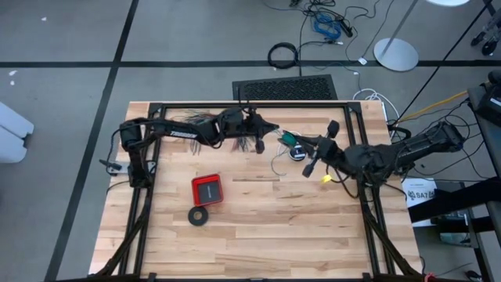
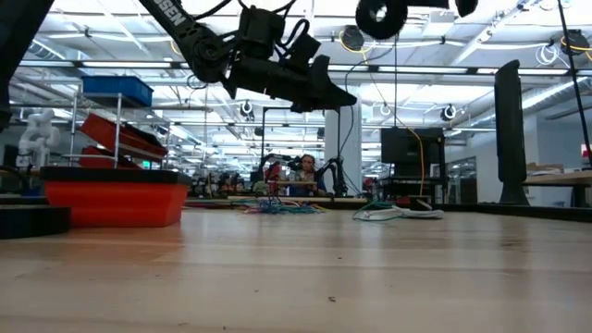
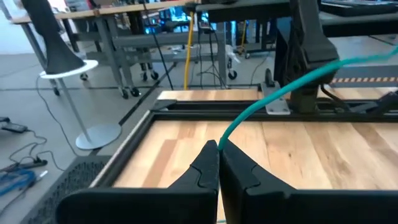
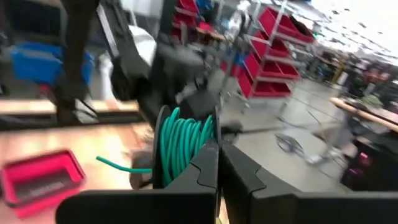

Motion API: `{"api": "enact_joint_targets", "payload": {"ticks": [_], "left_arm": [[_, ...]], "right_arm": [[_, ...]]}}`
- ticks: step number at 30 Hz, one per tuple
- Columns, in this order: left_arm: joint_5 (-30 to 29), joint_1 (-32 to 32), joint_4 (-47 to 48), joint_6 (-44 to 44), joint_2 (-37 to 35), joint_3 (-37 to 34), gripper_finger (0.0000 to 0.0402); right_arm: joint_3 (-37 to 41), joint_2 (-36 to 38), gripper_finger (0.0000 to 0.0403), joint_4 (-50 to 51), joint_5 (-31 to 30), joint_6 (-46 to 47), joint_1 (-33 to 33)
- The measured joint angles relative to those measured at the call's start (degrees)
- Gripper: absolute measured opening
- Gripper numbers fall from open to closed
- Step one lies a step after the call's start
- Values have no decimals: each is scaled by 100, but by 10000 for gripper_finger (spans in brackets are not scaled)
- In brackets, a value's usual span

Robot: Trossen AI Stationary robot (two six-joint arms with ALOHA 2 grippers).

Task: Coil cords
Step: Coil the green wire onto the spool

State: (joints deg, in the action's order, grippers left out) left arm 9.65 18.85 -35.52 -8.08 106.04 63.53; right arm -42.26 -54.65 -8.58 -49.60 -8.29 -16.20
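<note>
Left gripper [image 3: 218, 148] above desk [image 1: 258, 227] near far edge, fingers pinched tight on teal-green wire [image 3: 280, 93]; wire runs in a slack curve from fingertips toward right arm. Right gripper [image 4: 218, 144] near far right part of desk, fingers clamped on coil of same teal-green wire, many turns wound on dark spool [image 4: 163, 146], 1 loose end sticking out. Thin white cord [image 1: 279, 163] lies on desk between both grippers, beside small black round piece [image 1: 297, 153]. Red tray [image 1: 207, 189] and black ring [image 1: 199, 215] near desk middle, well apart from cords.
</note>
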Motion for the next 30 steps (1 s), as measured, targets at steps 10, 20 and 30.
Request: {"api": "enact_joint_targets", "payload": {"ticks": [10,20,30], "left_arm": [[2,83,470,-177,-592,72,0],[80,1,876,-30,-856,74,0],[76,-282,1375,26,-872,195,0]], "right_arm": [[0,-255,0,846,-746,20,1],[0,-818,0,1006,-882,12,258],[0,-1274,0,951,-1631,234,654]]}}
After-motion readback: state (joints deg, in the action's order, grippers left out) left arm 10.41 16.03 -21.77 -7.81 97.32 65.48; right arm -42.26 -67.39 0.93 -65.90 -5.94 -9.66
